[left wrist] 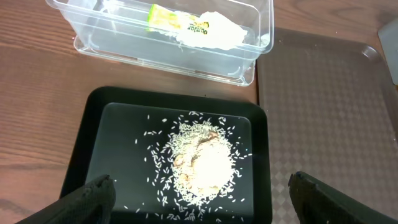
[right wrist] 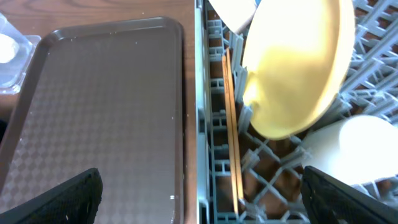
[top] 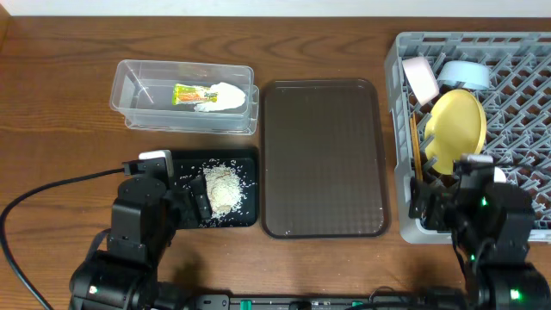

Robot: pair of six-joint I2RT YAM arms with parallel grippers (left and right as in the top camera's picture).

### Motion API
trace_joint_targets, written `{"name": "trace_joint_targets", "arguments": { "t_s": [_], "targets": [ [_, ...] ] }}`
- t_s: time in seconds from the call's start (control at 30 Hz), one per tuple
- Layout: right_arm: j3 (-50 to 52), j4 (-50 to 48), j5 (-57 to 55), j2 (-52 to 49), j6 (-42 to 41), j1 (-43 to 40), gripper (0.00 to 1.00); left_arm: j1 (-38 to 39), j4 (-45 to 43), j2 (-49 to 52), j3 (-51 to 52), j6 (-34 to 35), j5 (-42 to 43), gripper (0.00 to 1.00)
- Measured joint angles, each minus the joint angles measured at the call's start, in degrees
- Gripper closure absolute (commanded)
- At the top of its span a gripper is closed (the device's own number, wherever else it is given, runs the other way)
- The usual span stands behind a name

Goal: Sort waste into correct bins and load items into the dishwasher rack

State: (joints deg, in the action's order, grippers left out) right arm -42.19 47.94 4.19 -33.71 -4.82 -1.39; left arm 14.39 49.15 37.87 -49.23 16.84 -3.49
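Observation:
The clear tub point(top: 129, 95) holds the green-and-orange wrapper point(left wrist: 168, 18) and crumpled white paper point(left wrist: 217, 31). White rice scraps point(left wrist: 202, 158) lie heaped in the black tray point(left wrist: 93, 124). My left gripper point(left wrist: 200, 186) hangs open over that tray's near edge, holding nothing. In the grey rack point(top: 405, 129) stand the yellow plate point(right wrist: 298, 68), a light blue bowl point(top: 465, 73) and a white bowl point(top: 420, 77). Chopsticks point(right wrist: 231, 124) lie along the rack's left wall, with a white cup point(right wrist: 367, 149) near them. My right gripper point(right wrist: 200, 186) is open and empty above the rack's near-left wall.
A large brown serving tray point(top: 323, 159) lies between the black tray and the rack, its right edge under my right gripper's left finger. A black cable point(top: 52, 189) runs from the left arm toward the table's left edge.

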Motion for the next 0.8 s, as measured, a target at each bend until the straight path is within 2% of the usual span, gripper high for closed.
{"name": "trace_joint_targets", "arguments": {
  "t_s": [0.33,0.57,0.67,0.8],
  "targets": [
    [0.11,6.99,-0.39,2.29,-0.02,0.0,0.01,0.0,0.0,0.0,0.04,0.02,0.13,0.08],
    [0.33,8.31,-1.75,2.99,-0.04,0.0,0.01,0.0,0.0,0.0,0.04,0.0,0.13,0.07],
    [0.79,6.16,-2.12,5.55,-0.07,0.11,0.01,0.0,0.0,0.0,0.04,0.0,0.13,0.07],
    [3.78,-2.99,-2.54,12.13,0.59,2.45,0.01,0.0,-0.02,0.0,0.04,0.0,0.13,0.07]
  ]
}}
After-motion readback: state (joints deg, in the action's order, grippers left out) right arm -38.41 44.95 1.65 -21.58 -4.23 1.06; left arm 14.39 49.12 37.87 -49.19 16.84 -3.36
